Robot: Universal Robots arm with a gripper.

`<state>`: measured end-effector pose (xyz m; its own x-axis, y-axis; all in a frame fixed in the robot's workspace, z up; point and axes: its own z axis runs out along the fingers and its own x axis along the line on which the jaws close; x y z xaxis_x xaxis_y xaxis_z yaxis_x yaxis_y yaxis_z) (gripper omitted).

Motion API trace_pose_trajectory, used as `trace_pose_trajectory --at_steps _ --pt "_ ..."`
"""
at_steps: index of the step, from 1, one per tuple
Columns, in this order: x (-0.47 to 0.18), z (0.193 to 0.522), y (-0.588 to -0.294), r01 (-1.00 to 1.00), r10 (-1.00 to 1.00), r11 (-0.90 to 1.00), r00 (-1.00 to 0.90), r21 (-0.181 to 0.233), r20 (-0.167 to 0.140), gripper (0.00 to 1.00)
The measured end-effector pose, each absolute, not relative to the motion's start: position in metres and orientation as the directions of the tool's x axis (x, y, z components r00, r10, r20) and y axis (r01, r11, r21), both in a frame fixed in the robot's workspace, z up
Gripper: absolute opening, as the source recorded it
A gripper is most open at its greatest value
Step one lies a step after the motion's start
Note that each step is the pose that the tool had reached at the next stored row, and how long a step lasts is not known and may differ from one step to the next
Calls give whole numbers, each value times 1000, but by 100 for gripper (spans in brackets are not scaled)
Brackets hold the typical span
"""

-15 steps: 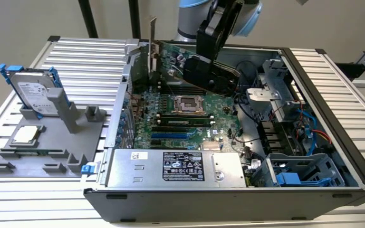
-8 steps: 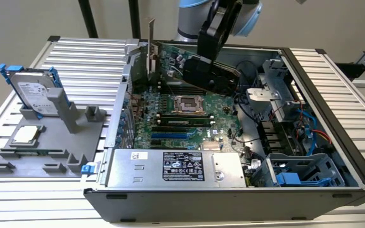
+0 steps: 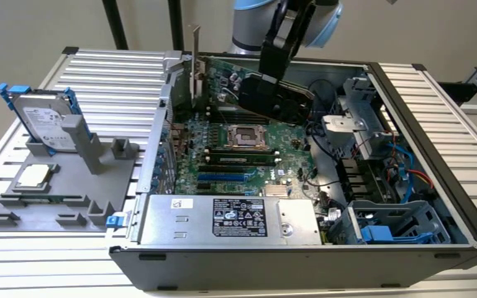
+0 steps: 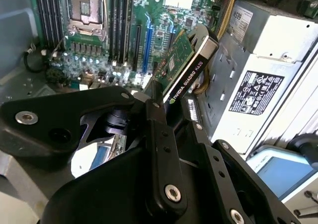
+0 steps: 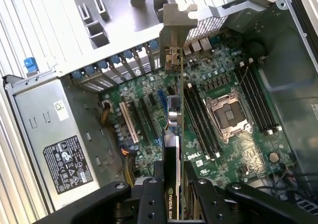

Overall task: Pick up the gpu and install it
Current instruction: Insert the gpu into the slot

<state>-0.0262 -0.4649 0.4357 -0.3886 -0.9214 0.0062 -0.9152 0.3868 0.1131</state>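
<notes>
the flat green circuit-board gpu with its black cooler block [image 3: 265, 96] stands on edge and tilted inside the open dark computer case [image 3: 305, 268], held up over the green motherboard [image 3: 230, 158] toward the case's far wall. its silver metal end bracket [image 5: 176, 28] points at the case's slotted rear wall, on the exterior view's left. the black two-finger gripper [image 3: 270, 73] comes down from above and is pinched onto the card's upper edge; in the first wrist view one finger [image 5: 149, 201] sits on each face of the card (the board runs straight out between them). whether the card's lower edge touches a slot, i cannot tell.

under the card lie the square metal cpu socket [image 3: 245, 136] and the long expansion slots. the silver boxy power supply [image 3: 222, 220] fills the case's near corner. the case lies on a slatted metal bench [image 3: 97, 74]. by the bench's edge at the exterior view's left, a grey plastic fixture [image 3: 64, 186] carries a silver hard drive in a blue frame [image 3: 44, 124], upright, and a small square silver chip [image 3: 35, 178], lying flat.
</notes>
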Motion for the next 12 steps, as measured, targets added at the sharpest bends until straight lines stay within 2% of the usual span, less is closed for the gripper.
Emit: trace_pose_trajectory --at_steps 12 --pt "-26 436 -465 -937 -944 330 -331 113 6 0"
